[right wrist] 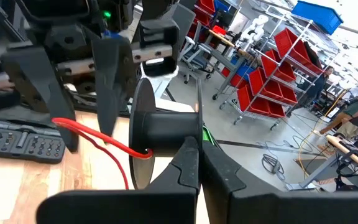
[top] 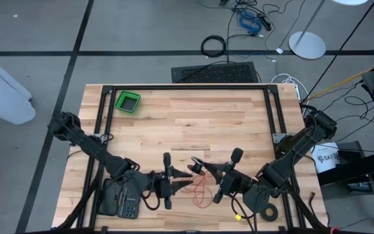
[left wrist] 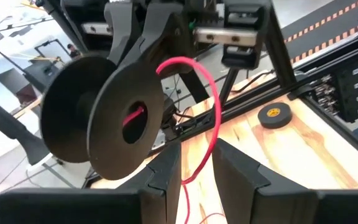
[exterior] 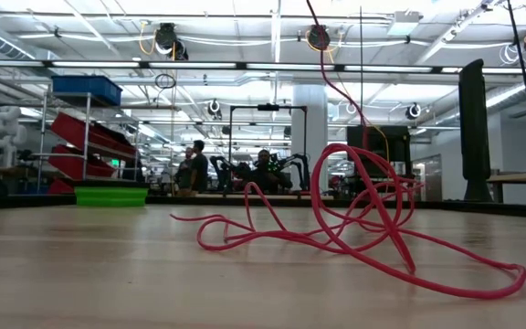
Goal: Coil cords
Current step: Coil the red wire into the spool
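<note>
Clamping my right gripper (right wrist: pixel 194 163) on the black spool (right wrist: pixel 160 134) near the table's front edge, steadying it while my left gripper (left wrist: pixel 196 177), fingers apart around the red cord (left wrist: pixel 213 121), feeds it on

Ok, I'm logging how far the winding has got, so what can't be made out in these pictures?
- Turns on the black spool: right wrist view, none show, the core is bare between the flanges.
- Upper run of the red cord: low view, it leaves by the top edge; neither gripper shows there.
- Cord ends: high view, too thin, partly under the arms.
</note>
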